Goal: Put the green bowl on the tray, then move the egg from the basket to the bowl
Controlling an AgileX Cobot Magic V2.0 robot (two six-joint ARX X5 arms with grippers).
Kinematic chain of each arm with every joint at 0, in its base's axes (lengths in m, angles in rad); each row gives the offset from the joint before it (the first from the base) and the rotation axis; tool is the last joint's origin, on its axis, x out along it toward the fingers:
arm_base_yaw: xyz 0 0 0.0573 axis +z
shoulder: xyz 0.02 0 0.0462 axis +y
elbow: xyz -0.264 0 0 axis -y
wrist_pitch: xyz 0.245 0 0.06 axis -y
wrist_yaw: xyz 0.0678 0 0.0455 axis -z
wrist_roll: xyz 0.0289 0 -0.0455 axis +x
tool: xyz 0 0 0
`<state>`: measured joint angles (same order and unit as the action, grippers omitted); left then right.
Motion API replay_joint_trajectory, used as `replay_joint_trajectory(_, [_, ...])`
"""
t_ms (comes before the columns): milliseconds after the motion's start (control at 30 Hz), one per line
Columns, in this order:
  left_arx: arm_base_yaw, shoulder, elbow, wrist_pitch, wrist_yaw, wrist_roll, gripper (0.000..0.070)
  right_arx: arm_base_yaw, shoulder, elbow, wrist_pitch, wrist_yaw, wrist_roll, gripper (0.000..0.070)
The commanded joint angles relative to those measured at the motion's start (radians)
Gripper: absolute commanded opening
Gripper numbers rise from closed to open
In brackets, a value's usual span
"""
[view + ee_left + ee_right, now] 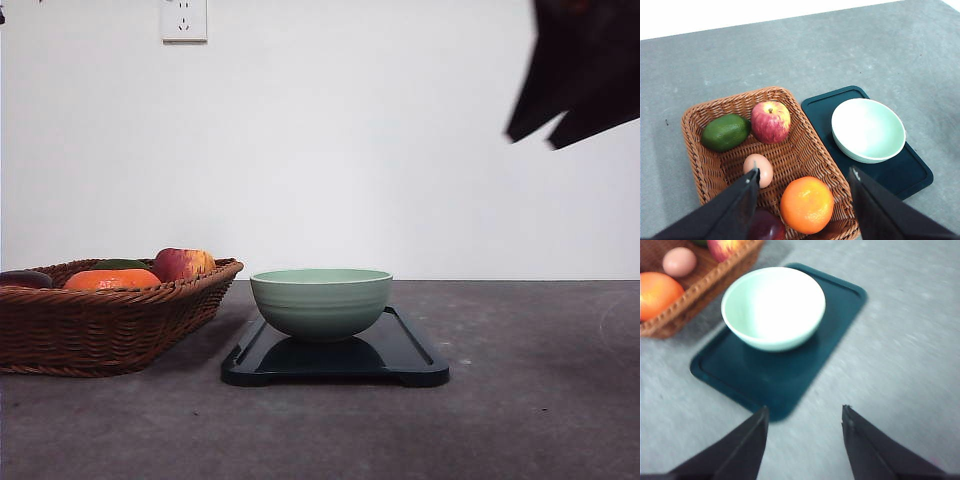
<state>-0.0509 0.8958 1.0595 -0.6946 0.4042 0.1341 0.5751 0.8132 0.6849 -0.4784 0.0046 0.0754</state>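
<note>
The green bowl (321, 300) stands upright and empty on the black tray (410, 362) in the middle of the table. To its left is the wicker basket (100, 325). The egg (760, 167) lies on the basket (805, 145) floor between an apple and an orange. My left gripper (805, 173) hovers open above the basket, its left fingertip just over the egg and touching nothing. My right gripper (804, 410) is open and empty, held high above the table on the side of the tray (760, 385) away from the basket. The front view shows the right gripper (533, 138) at the upper right.
Besides the egg, the basket holds a red-yellow apple (770, 121), a green avocado (725, 132), an orange (806, 204) and a dark red fruit (767, 226). Bare grey table lies right of the tray and in front of it. A white wall stands behind.
</note>
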Motion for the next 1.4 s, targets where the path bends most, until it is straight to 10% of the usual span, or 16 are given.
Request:
replay_joint_trajectory(0, [-0.003, 0.012, 0.024, 0.002, 0.008, -0.034, 0.0357, 0.005, -0.027, 0.003, -0.034, 0.014, -0.008, 0.0282])
replay_joint_trajectory(867, [-0.226, 0.634, 0.316, -0.124, -0.415, -0.154, 0.0357, 0.005, -0.128, 0.003, -0.023, 0.032, -0.012, 0.0281])
replay_joint_trajectory(1367, [-0.229, 0.899, 0.327, -0.028, -0.459, -0.211, 0.048, 0.005, -0.129, 0.003, -0.022, 0.031, -0.003, 0.0282])
